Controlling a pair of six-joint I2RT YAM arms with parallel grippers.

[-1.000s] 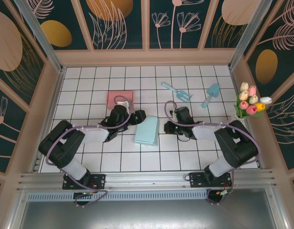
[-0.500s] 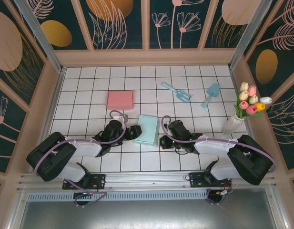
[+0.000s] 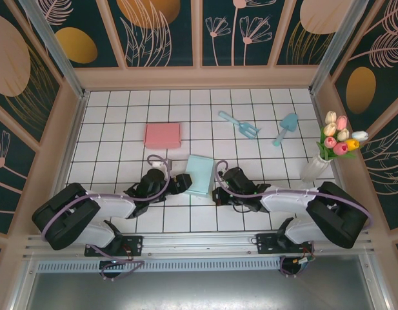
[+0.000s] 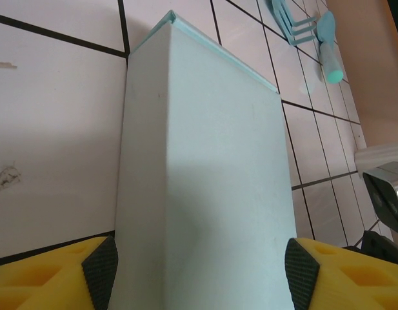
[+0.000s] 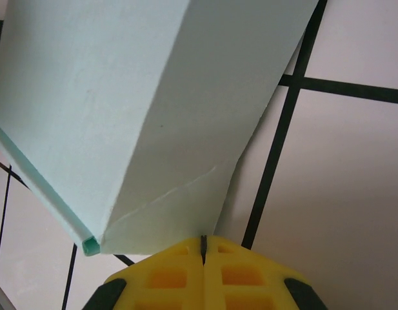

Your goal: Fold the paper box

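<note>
On the white tiled table (image 3: pixel 121 116), the pale blue paper box (image 3: pixel 200 174) sits between your arms, left gripper (image 3: pixel 182 182) partly open at the box's left side, right gripper (image 5: pixel 202 248) pressed together at a flap's edge; mid-fold, you next need a steady inward push.

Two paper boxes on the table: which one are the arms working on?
The pale blue box, between left gripper and right gripper; the pink box lies alone farther back.
</note>
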